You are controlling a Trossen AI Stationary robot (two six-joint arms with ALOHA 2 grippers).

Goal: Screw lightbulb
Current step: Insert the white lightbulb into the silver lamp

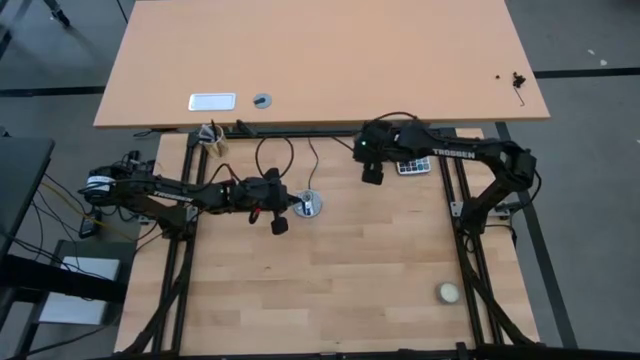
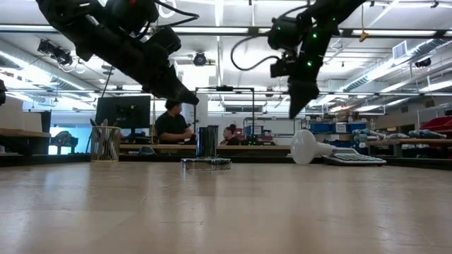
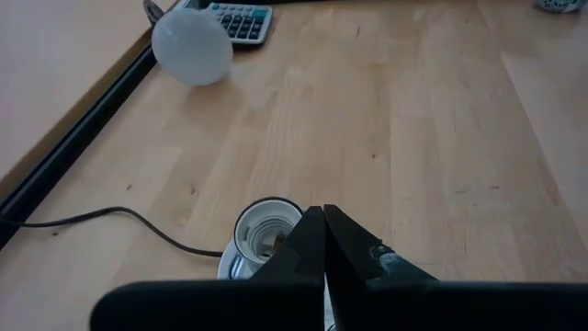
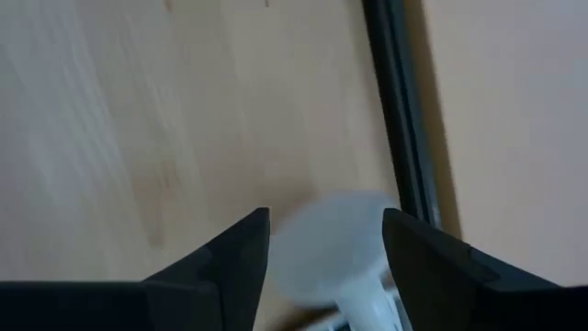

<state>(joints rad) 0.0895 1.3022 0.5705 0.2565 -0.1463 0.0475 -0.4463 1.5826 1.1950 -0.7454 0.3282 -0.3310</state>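
The right arm reaches in from the table's right edge, elbow bent, its right gripper [image 4: 325, 241] raised above the far edge with fingers spread wide and empty. The left arm stretches from the left edge toward the middle; the left gripper [image 3: 323, 241] is pressed together, holding nothing, poised over the socket [image 3: 260, 241]. Only the low view shows both grippers clear of the table [image 2: 226, 212]. The high view hides the bulb under the right arm; the low view shows the bulb [image 2: 305, 147] lying on its side near the far edge beside a calculator [image 2: 355, 159], long axis along that edge, dome toward the socket, base toward the calculator.
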